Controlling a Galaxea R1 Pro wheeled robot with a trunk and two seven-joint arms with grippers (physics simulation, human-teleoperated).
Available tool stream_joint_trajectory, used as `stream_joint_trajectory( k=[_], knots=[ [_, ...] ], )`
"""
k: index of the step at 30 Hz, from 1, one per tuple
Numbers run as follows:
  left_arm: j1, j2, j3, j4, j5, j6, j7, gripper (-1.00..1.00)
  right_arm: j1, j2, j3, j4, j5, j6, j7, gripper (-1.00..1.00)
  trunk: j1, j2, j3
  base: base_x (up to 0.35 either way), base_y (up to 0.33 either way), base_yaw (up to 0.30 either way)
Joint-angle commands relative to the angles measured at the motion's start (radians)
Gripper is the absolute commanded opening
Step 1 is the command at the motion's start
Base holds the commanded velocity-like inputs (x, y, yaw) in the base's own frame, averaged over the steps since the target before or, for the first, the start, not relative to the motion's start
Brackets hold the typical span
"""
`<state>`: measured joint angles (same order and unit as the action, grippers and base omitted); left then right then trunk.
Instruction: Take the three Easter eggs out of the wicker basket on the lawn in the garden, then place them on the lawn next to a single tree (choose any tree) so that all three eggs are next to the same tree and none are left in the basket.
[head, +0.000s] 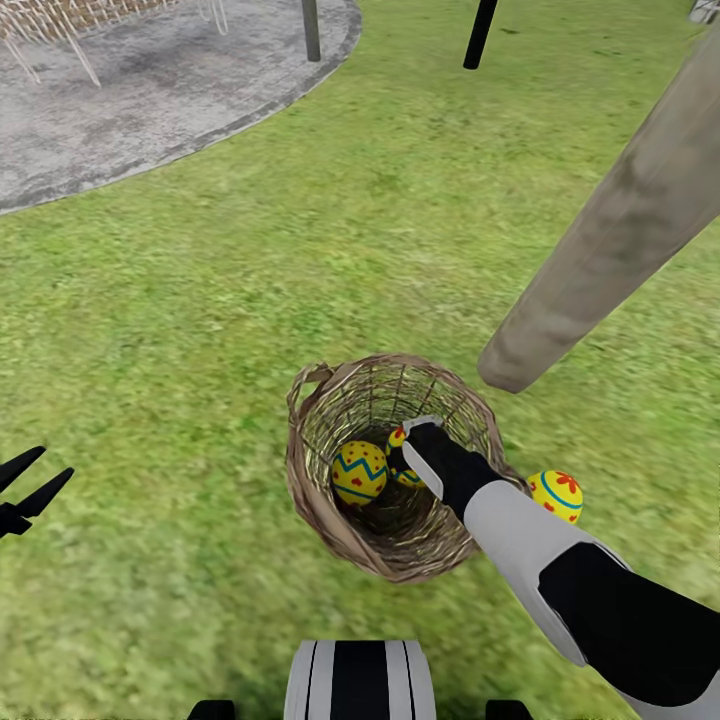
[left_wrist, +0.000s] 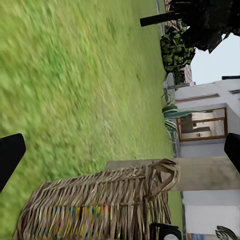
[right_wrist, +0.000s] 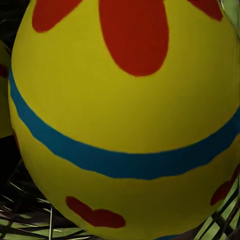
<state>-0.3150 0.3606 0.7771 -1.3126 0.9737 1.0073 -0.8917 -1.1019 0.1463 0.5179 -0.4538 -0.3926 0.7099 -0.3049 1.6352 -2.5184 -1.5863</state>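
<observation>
right gripper (head: 408, 452) inside wicker basket (head: 310, 480), egg (head: 398, 437) directly at its tip | grip state: cannot tell | 2 eggs in basket, 1 (head: 556, 494) on lawn (head: 250, 280) just outside rim | left gripper (head: 35, 482) open, well apart

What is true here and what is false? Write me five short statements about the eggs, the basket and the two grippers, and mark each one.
1. The right gripper reaches down inside the basket. True.
2. All three eggs are in the basket. False: one egg lies on the grass outside it, beside the right arm; a zigzag egg and another egg at the gripper are inside.
3. The left gripper is shut on an egg. False: it is open, holds nothing and hangs over the grass.
4. The basket stands on the paved patio. False: it stands on the grass; the patio is far behind.
5. A tree trunk rises close to the basket. True.
</observation>
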Motion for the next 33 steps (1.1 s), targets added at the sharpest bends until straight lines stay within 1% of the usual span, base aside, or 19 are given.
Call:
stream_joint_trajectory(
  k=[1, 8, 9, 13, 18, 21, 33],
  knots=[
    [-0.001, 0.000, 0.001, 0.001, -0.003, 0.004, -0.004, 1.00, 0.001, -0.001, 0.005, 0.042, -0.063, -0.010, 0.009, -1.00, 0.000, 0.000, -0.001, 0.000, 0.000, 0.000],
    [-0.001, -0.002, 0.001, 0.001, -0.003, 0.004, -0.004, 1.00, 0.001, -0.001, 0.005, 0.042, -0.063, -0.010, 0.010, -1.00, -0.001, 0.000, 0.007, 0.000, 0.000, 0.000],
    [-0.001, -0.002, 0.001, 0.001, -0.003, 0.004, -0.004, 1.00, 0.001, -0.001, 0.005, 0.042, -0.063, -0.010, 0.010, -1.00, -0.001, 0.001, 0.011, 0.000, 0.000, 0.000],
    [-0.001, -0.002, 0.001, 0.001, -0.003, 0.004, -0.004, 1.00, 0.001, -0.001, 0.005, 0.043, -0.063, -0.010, 0.010, -1.00, -0.001, 0.001, 0.011, 0.000, 0.000, 0.000],
    [-0.001, -0.002, 0.001, 0.001, -0.003, 0.004, -0.004, 1.00, 0.001, -0.001, 0.005, 0.043, -0.063, -0.010, 0.010, -1.00, -0.002, 0.001, 0.022, 0.000, 0.000, 0.000],
    [-0.001, -0.002, 0.001, 0.001, -0.003, 0.004, -0.004, 1.00, 0.001, -0.001, 0.005, 0.042, -0.063, -0.010, 0.010, -1.00, -0.004, 0.002, 0.034, 0.000, 0.000, 0.000],
    [-0.001, -0.005, 0.001, 0.001, -0.003, 0.004, -0.004, 1.00, 0.001, -0.001, 0.005, 0.043, -0.063, -0.010, 0.010, -1.00, -0.004, 0.002, 0.034, 0.000, 0.000, 0.000]
  ],
)
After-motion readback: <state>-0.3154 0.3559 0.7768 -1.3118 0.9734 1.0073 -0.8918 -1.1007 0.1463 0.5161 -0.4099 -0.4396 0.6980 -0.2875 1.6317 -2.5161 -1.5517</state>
